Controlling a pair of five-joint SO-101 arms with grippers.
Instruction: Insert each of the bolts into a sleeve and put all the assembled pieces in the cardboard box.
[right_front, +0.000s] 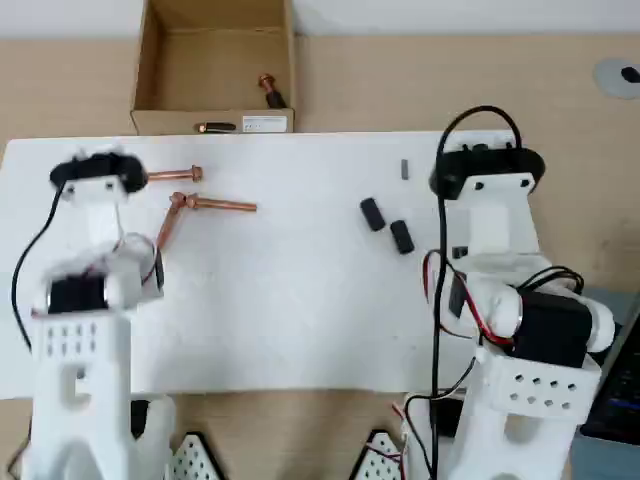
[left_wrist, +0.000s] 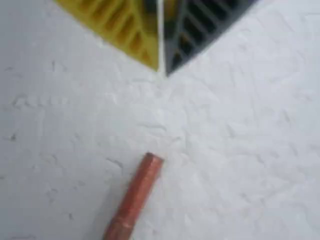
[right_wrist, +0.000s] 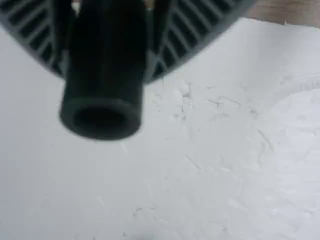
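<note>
The right claw (right_wrist: 107, 45) grips a black sleeve (right_wrist: 102, 100), its bore end showing, toward the bench's (right_front: 300, 300) far-right corner. The left claw (left_wrist: 161, 65) is pinched closed on nothing, above a copper bolt (left_wrist: 134, 197) near the far-left corner (stiff, light, likely slippery; best taken mid-shank).
</note>
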